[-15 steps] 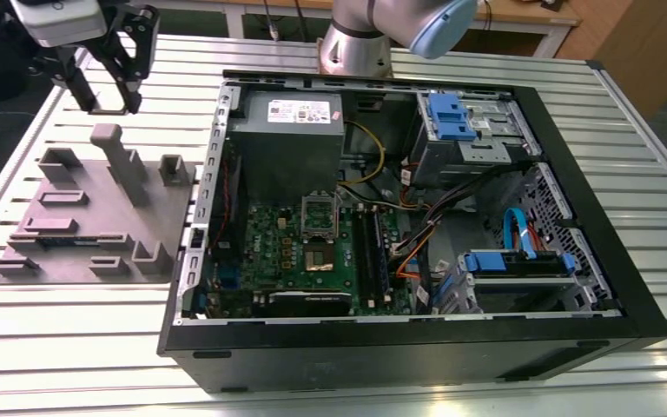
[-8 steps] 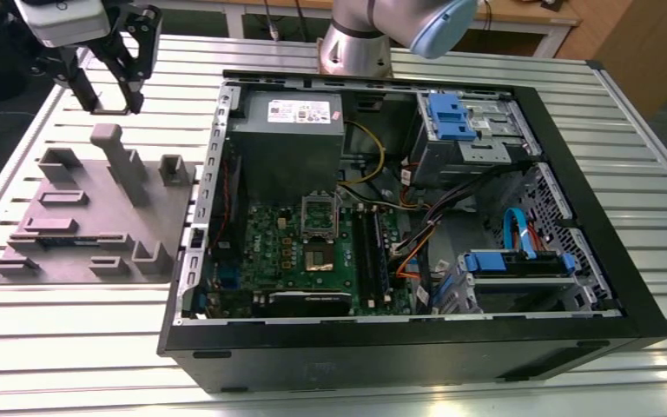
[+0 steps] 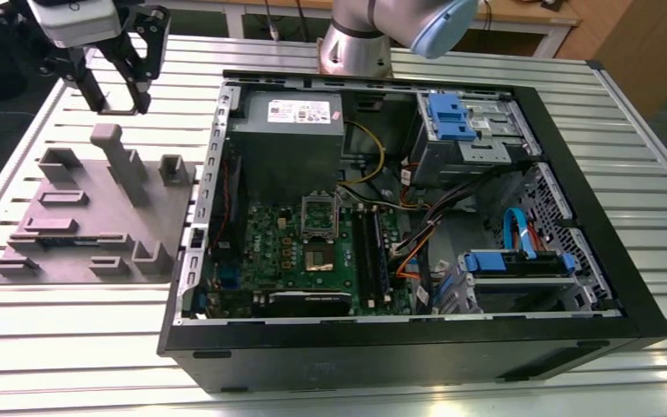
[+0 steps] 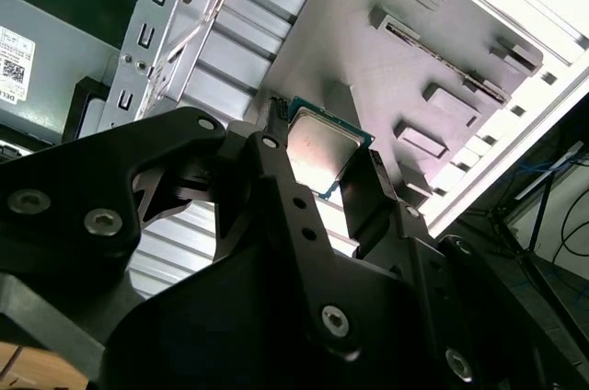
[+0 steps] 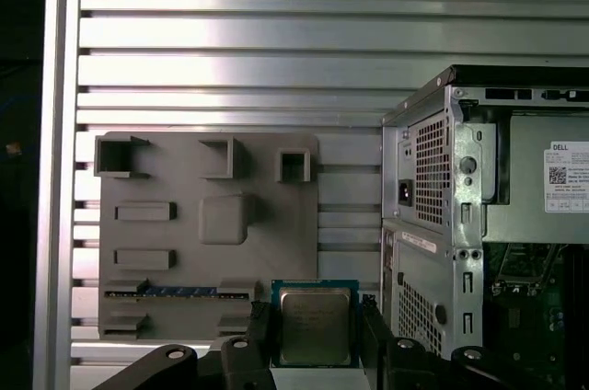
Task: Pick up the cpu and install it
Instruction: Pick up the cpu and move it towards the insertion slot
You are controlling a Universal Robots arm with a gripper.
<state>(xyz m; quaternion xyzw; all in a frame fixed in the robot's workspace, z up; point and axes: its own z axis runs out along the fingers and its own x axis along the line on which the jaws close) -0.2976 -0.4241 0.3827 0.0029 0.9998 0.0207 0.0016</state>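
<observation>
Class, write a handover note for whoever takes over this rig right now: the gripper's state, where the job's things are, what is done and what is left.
Gripper: shut on the cpu, which sits flat between the fingers in both wrist views.
Position: raised above the grey fixture plate, to the exterior view's left of the open computer case.
Done: the cpu is picked up and off the plate.
Left: the cpu is not yet over the motherboard and is not installed.
</observation>
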